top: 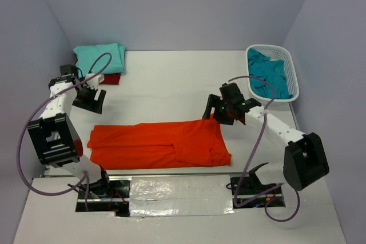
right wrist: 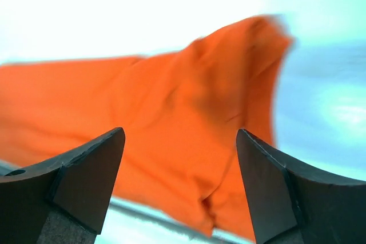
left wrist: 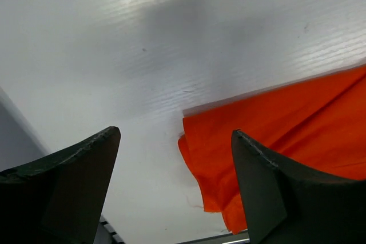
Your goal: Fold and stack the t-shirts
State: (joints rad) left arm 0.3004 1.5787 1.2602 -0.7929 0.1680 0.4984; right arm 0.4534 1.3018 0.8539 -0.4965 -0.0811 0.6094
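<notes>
The bright orange t-shirt (top: 160, 143) lies flat near the table's front, folded lengthwise into a long band. It shows in the left wrist view (left wrist: 274, 135) and the right wrist view (right wrist: 166, 124). My left gripper (top: 93, 100) is open and empty above bare table, beyond the shirt's left end. My right gripper (top: 216, 114) is open and empty just above the shirt's far right corner. A folded mint-aqua t-shirt (top: 100, 57) rests at the back left on a dark red t-shirt (top: 112, 78). The teal-blue t-shirt (top: 270, 75) lies crumpled in the basket.
The white mesh basket (top: 286, 55) stands at the back right by the wall. Purple cables loop from both arms. A shiny taped strip (top: 177, 190) runs between the arm bases at the near edge. Grey walls close in the sides and the back.
</notes>
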